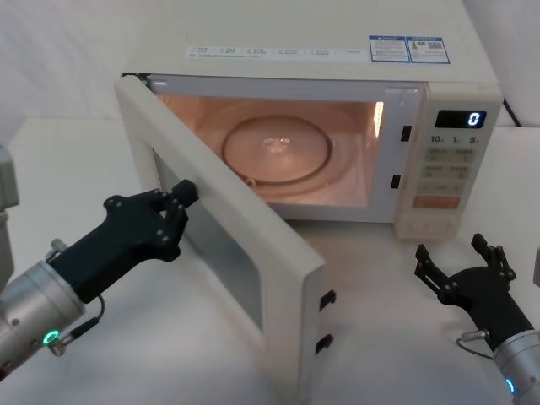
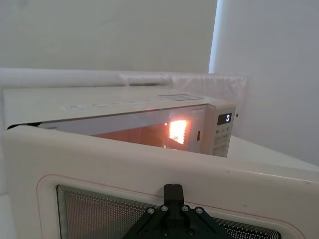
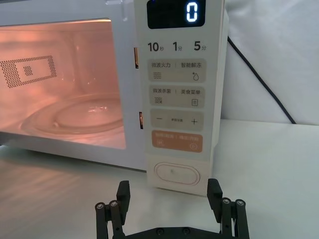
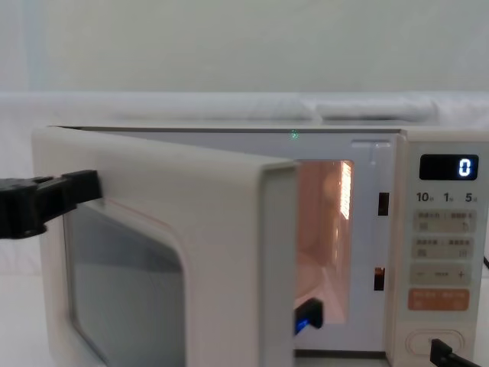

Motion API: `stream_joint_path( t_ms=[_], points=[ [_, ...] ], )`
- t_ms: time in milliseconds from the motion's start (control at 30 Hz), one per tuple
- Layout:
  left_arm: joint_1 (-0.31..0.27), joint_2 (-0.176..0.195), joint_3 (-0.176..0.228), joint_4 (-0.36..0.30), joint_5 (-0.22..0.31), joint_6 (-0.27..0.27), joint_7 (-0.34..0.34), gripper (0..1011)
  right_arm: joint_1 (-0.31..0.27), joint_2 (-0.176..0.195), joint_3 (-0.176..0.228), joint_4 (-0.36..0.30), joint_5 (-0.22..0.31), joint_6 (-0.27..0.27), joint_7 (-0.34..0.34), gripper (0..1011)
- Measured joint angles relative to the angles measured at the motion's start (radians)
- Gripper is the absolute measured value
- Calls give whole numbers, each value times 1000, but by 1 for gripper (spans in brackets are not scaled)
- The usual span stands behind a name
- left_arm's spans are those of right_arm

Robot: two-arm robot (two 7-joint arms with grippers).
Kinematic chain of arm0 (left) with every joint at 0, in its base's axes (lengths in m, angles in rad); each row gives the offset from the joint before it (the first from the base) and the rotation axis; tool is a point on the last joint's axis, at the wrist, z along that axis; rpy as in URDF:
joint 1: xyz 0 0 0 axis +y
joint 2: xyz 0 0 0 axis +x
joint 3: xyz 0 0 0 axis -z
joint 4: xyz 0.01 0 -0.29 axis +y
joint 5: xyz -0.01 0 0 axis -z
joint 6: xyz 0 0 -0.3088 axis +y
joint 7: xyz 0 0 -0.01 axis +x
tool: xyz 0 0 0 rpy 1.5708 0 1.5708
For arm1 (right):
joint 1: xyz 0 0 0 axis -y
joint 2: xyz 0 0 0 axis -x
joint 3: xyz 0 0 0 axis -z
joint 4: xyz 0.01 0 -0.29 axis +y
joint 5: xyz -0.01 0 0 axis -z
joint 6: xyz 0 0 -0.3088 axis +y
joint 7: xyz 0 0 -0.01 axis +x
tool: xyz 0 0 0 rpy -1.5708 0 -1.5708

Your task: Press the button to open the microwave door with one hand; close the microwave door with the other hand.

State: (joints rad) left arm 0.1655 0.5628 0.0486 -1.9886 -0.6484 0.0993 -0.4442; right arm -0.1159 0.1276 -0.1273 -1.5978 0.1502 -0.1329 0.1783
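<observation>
While microwave door stands swung open, left tool fingers together, tip pressed against door's outer face; right tool fingers apart, low on bench, just before button.

The microwave is cream all over, its lit cavity glowing a warm pinkish orange around a clear glass turntable. On its control panel, a black display shows a white 0, and below that sit small cream keys with grey print, an orange rectangular key, and lowest the plain cream button. The microwave door is cream too, its dark window speckled with fine dots and traced by a thin pink line. Both end effectors, left and right, are matte black. The worktop beneath the microwave is white.
</observation>
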Motion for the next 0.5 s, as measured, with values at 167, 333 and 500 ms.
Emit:
stream_joint_path(
  t_ms=[167,333,500],
  points=[
    [-45,4,39,16,22,3,25,0,0,0,0,0,0,0,0,1002],
    [-89,3,75,42,43,1,46,0,0,0,0,0,0,0,0,1002],
    [-146,3,128,80,80,-5,66,0,0,0,0,0,0,0,0,1002]
  ],
)
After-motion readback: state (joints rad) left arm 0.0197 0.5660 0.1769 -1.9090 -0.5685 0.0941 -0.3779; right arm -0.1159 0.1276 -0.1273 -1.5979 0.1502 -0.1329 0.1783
